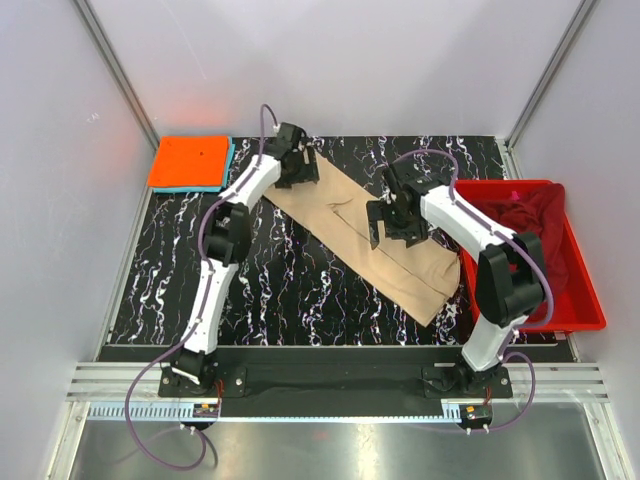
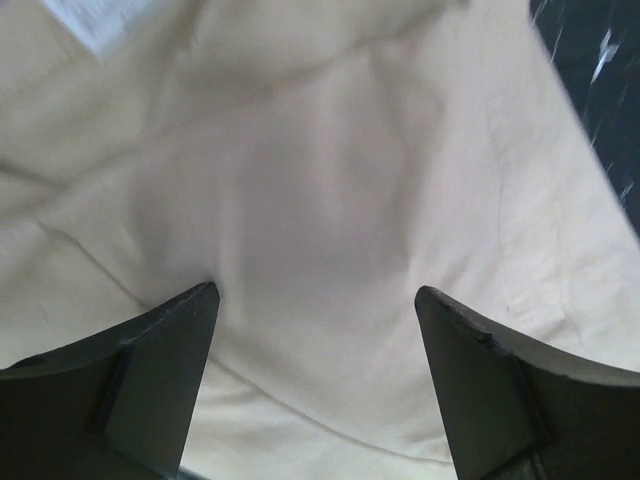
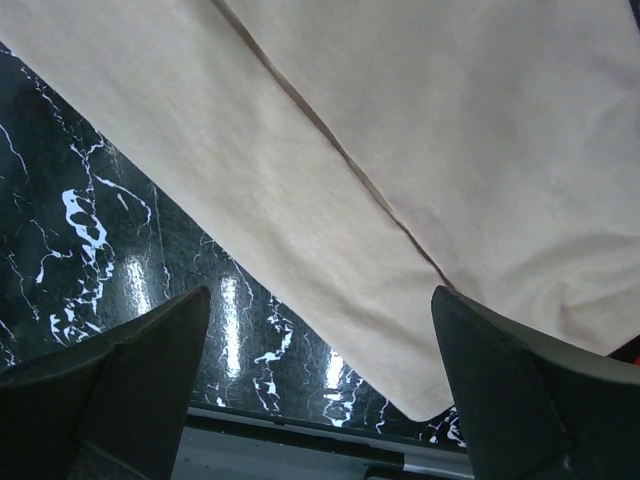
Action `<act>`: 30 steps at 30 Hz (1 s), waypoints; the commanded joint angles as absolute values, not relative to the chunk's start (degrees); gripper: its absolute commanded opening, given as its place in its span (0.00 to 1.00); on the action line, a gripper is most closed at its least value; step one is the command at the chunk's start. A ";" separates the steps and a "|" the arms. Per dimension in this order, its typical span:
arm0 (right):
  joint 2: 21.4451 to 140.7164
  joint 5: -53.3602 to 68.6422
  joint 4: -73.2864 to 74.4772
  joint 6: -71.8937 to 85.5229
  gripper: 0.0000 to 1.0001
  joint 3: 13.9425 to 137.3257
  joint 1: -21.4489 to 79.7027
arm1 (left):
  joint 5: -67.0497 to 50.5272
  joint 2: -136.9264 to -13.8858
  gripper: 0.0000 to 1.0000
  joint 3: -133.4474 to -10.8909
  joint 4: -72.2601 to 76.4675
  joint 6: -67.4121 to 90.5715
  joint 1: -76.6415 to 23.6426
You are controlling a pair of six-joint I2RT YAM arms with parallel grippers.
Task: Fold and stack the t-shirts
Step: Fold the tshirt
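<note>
FOLD IN PROGRESS: The large tan cloth t-shirt point(image 1: 360, 235), already narrowed to a long band, lay slantwise on the black, white-veined table point(image 1: 270, 290). Its long axis ran from far left to near right, and its near end stopped just short of the red plastic bin point(image 1: 585, 305).

Your left fingers point(image 2: 150, 370) hung wide apart over the far-left end of the band. Cloth filled the view beneath them, a white label point(image 2: 90, 20) showed at the top corner, and nothing was gripped. Your right fingers point(image 3: 130, 370) stood just as wide over the middle of the band, above its long left edge. A fold line ran away under them and bare table showed to one side. They held nothing either.

Judging by this, the coming fold turned on that axis. The left arm was nearer the far end, the right arm nearer the middle, and the near-right end lay beyond both.

The cloth looked soft and flat, with light creases, and the near-left part of the table gave ample room. A folded orange t-shirt point(image 1: 188, 162) rested on a light blue t-shirt point(image 1: 230, 160) at the far-left corner, well apart from the band and probably the stack. A maroon t-shirt point(image 1: 525, 215) lay crumpled in the bin.
</note>
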State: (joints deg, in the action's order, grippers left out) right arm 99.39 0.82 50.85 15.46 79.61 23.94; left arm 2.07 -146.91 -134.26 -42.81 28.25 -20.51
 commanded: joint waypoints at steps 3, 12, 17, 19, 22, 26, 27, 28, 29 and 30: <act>104.67 2.99 51.94 10.46 1.00 85.34 23.82 | -9.03 -150.46 0.86 -138.86 -27.26 18.73 -14.07; 111.18 0.18 52.21 7.03 1.00 87.98 23.99 | -15.99 -139.85 0.92 -136.16 -18.82 23.02 -13.44; 114.25 -3.69 51.51 5.89 1.00 88.86 23.82 | -16.87 -129.23 0.93 -129.21 -19.85 27.94 -16.78; 115.92 -3.78 50.63 5.71 1.00 88.95 23.73 | -15.30 -125.70 0.93 -124.66 -21.44 28.12 -18.01; 117.77 -2.47 48.61 5.89 1.00 88.24 23.73 | -15.38 -118.23 0.93 -117.19 -22.31 28.04 -19.60; 119.62 -1.49 47.99 8.69 1.00 87.28 24.52 | -13.64 -109.54 0.92 -112.34 -30.92 26.03 -20.21; 119.88 -2.02 47.99 10.62 1.00 86.32 24.87 | -13.01 -107.77 0.92 -110.85 -32.24 25.15 -20.30; 119.97 -2.11 48.25 11.77 1.00 85.96 25.66 | -12.05 -106.01 0.92 -107.78 -34.61 24.27 -20.30; 120.49 -2.11 48.77 13.08 1.00 85.78 27.32 | -10.04 -102.78 0.92 -106.28 -35.85 22.43 -20.22; 120.93 -2.37 50.08 15.53 1.00 85.61 28.81 | -9.06 -101.35 0.92 -104.87 -37.16 21.28 -20.21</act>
State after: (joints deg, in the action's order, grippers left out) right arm 119.04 -2.04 49.63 9.82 86.96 24.73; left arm -13.06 -105.78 -109.03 -29.82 25.28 -21.26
